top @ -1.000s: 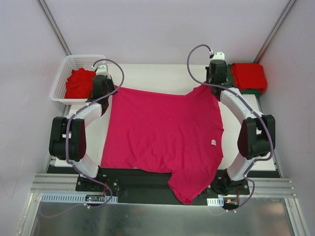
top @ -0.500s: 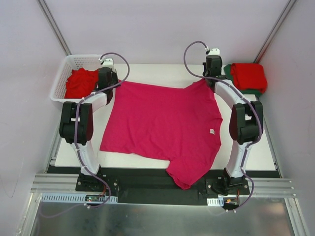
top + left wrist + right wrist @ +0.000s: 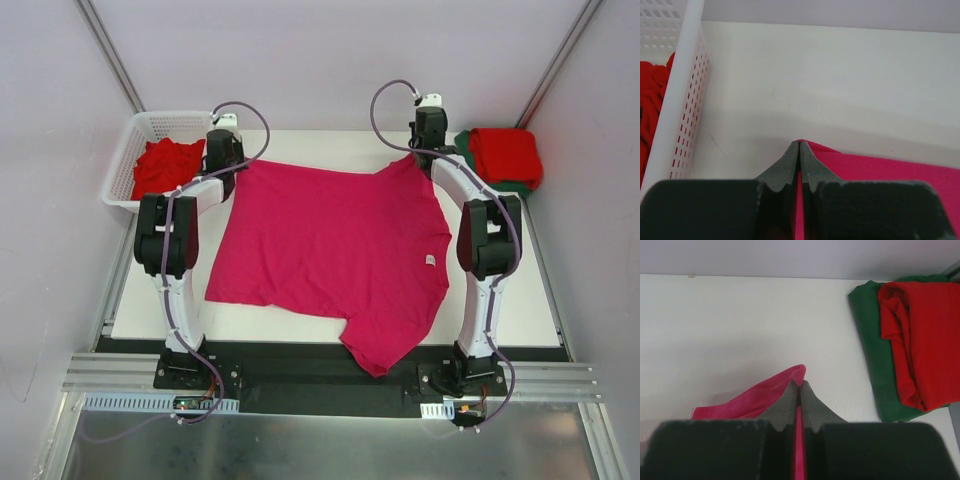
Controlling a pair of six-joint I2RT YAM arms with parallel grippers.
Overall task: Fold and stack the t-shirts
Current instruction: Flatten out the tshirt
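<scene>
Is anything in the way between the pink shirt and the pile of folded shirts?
Nothing visible is. Only bare table lies between the pink shirt and the folded pile. The left gripper and right gripper are shut on it.

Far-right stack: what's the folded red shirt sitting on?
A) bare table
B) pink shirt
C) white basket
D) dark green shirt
D: in the right wrist view the folded red shirt lies on top of a dark green shirt, whose edge sticks out from under it.
</scene>
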